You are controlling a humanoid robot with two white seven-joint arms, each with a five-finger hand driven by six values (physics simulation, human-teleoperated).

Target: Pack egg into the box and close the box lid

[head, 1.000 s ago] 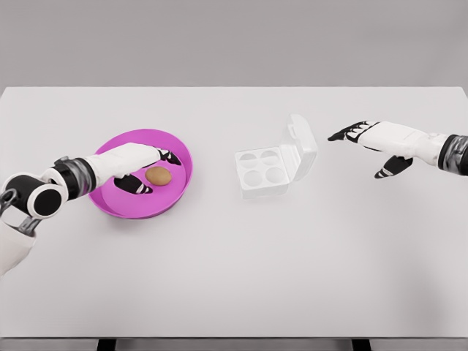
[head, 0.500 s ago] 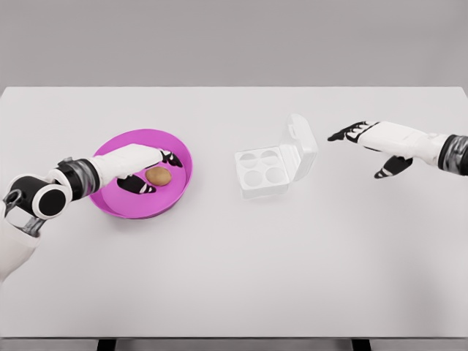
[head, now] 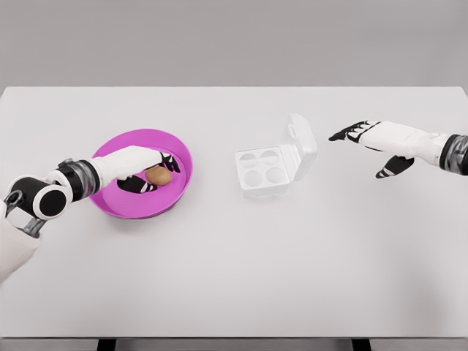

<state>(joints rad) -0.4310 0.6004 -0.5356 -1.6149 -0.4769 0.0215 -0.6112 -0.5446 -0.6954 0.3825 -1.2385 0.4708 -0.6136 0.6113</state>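
A brown egg (head: 159,175) lies in the pink bowl (head: 124,206) on the left of the white table. My left hand (head: 162,175) reaches into the bowl from the left. Its dark fingertips (head: 172,159) sit just behind the egg and its thumb just in front, curling around it and closing. The clear egg box (head: 262,170) stands at the table's centre with four empty cups. Its lid (head: 301,142) is raised and leans back to the right. My right hand (head: 360,153) hovers to the right of the lid, fingers spread and holding nothing.
The white table (head: 234,270) runs across the whole view, with its front edge near the bottom. A plain grey wall stands behind it. Nothing else lies on the surface apart from the bowl and the box.
My left hand's fingers have curled in around the egg, now covering its back right edge. The egg, box and right hand have stayed in place.
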